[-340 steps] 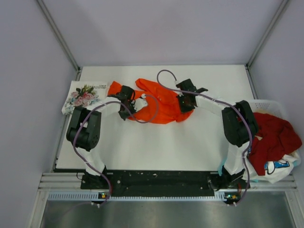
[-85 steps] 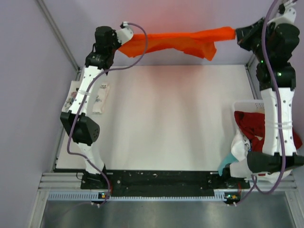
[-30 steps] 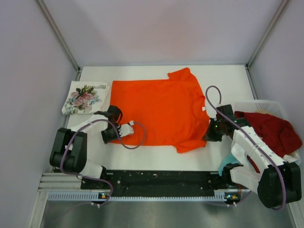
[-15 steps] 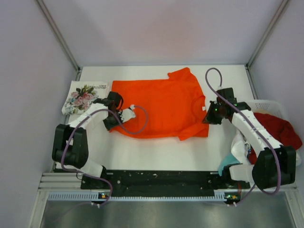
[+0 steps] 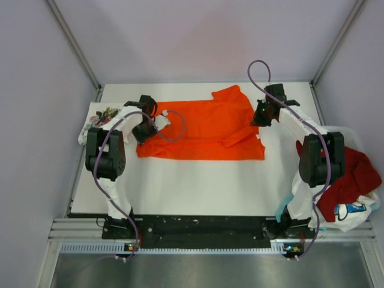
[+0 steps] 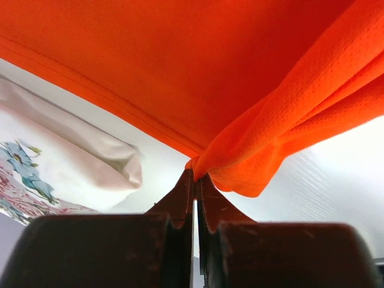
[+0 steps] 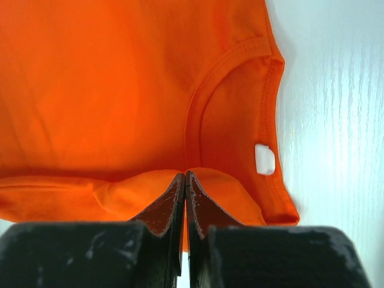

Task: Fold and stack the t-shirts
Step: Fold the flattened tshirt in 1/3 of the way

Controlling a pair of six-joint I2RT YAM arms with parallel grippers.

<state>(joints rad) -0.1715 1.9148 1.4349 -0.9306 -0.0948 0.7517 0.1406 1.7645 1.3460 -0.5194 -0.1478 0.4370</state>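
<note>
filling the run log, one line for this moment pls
step: first fold | left pincer: shut on orange tee | right pincer: shut on orange tee | near side carried in to about the middle

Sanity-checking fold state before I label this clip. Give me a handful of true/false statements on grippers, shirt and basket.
1. Both grippers are shut on the orange t-shirt. True: the left gripper and the right gripper each pinch its cloth.
2. The orange t-shirt lies spread out in one flat layer. False: its near half is folded over toward the far edge.
3. The dark red t-shirt is in the basket on the right. True.
4. The floral-print t-shirt sits on top of the orange one. False: it lies beside it, at the table's left edge.
</note>
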